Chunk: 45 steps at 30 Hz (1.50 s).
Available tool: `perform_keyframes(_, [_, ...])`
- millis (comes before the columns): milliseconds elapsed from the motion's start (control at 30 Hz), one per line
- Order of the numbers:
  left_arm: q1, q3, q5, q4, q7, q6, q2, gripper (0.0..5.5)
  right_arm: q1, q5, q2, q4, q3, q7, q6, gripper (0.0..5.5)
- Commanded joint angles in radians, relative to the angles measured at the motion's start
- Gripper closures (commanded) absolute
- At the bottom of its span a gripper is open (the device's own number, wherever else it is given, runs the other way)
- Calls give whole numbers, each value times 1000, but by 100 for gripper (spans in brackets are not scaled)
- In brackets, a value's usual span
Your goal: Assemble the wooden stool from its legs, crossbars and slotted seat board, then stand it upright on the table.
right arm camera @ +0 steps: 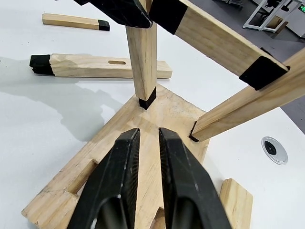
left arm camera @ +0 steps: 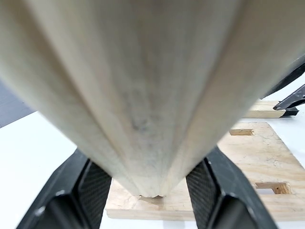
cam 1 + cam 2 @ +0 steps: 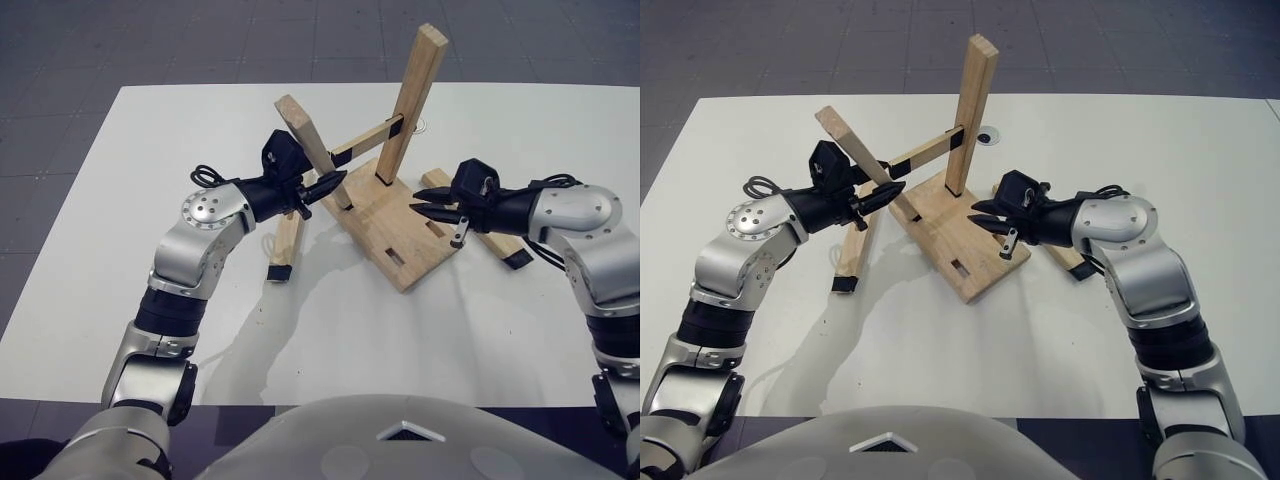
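You are roughly halfway. The seat board (image 3: 385, 225) lies flat on the white surface (image 3: 450, 340) with two legs already standing in its slots: an upright leg (image 3: 415, 90) at its far corner and a leaning leg (image 3: 305, 130) at its left corner. A crossbar (image 3: 365, 140) joins the two above the board.

Your left pincer (image 3: 328, 184) is clamped on the leaning leg partway up, well above the board, with the wood filling the space between its fingers. Your right pincer (image 3: 420, 210) hovers over the board's right edge. Its fingers are nearly together with a narrow gap, and it holds nothing.

What is left, as I judge it:
- Two slots near the board's nearer edges are still empty.
- One loose leg (image 3: 287, 240) lies just left of the board.
- Another loose leg (image 3: 497, 243) lies just right of the board, under your right arm.
- A short loose crossbar (image 1: 71, 21) lies beyond the left loose leg, farther from the board.

Both legs and the remaining crossbars have to go in before you turn the stool onto its feet.
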Motion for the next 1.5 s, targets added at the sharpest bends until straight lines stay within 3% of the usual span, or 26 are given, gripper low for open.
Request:
perform_keyframes(33, [128, -105, 83, 200, -23, 254, 63, 345, -63, 39, 68, -3, -65, -75, 20, 476])
perform_keyframes(367, [4, -194, 152, 340, -116, 283, 92, 345, -165, 62, 250, 11, -74, -242, 11, 493])
perform_keyframes(467, [-26, -220, 168, 373, -128, 283, 84, 345, -236, 40, 351, 80, -42, -313, -23, 537])
perform_keyframes(833, [-106, -288, 197, 488, -192, 245, 98, 345, -344, -88, 543, 418, 55, -434, -214, 540])
perform_keyframes(1000, [-128, -297, 203, 524, -203, 237, 93, 345, -352, -195, 547, 483, 106, -485, -256, 540])
perform_keyframes(1233, [-151, -318, 220, 571, -218, 228, 79, 345, -182, -271, 510, 423, 250, -417, -193, 540])
perform_keyframes(1500, [-111, -321, 216, 560, -201, 222, 70, 345, -172, -211, 542, 364, 179, -421, -131, 540])
